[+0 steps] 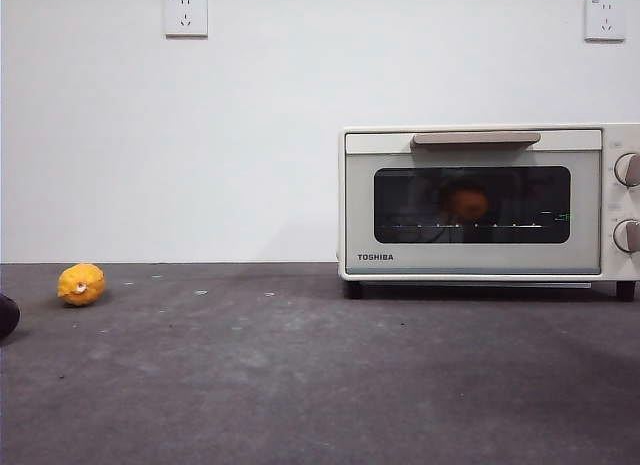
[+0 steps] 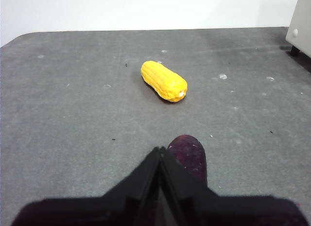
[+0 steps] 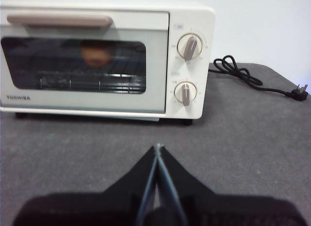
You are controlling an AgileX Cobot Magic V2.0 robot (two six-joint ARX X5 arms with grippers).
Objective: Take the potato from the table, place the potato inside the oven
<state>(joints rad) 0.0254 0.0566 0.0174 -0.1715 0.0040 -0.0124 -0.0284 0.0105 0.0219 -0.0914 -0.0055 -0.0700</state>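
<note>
The cream-white Toshiba oven (image 1: 480, 200) stands at the right of the table (image 1: 300, 375) with its door closed. Through the dark glass an orange-brown potato (image 1: 468, 203) rests on the wire rack; the right wrist view also shows the potato (image 3: 96, 54) behind the window. My right gripper (image 3: 157, 149) is shut and empty, held back in front of the oven (image 3: 107, 60). My left gripper (image 2: 159, 151) is shut and empty over the table, just beside a dark purple thing (image 2: 189, 155). Neither gripper shows in the front view.
A yellow corn cob (image 2: 164, 80) lies on the table beyond the left gripper; it shows as a yellow lump (image 1: 81, 284) at the front view's left. The purple thing (image 1: 7, 315) sits at the left edge. A black power cord (image 3: 252, 79) trails right of the oven.
</note>
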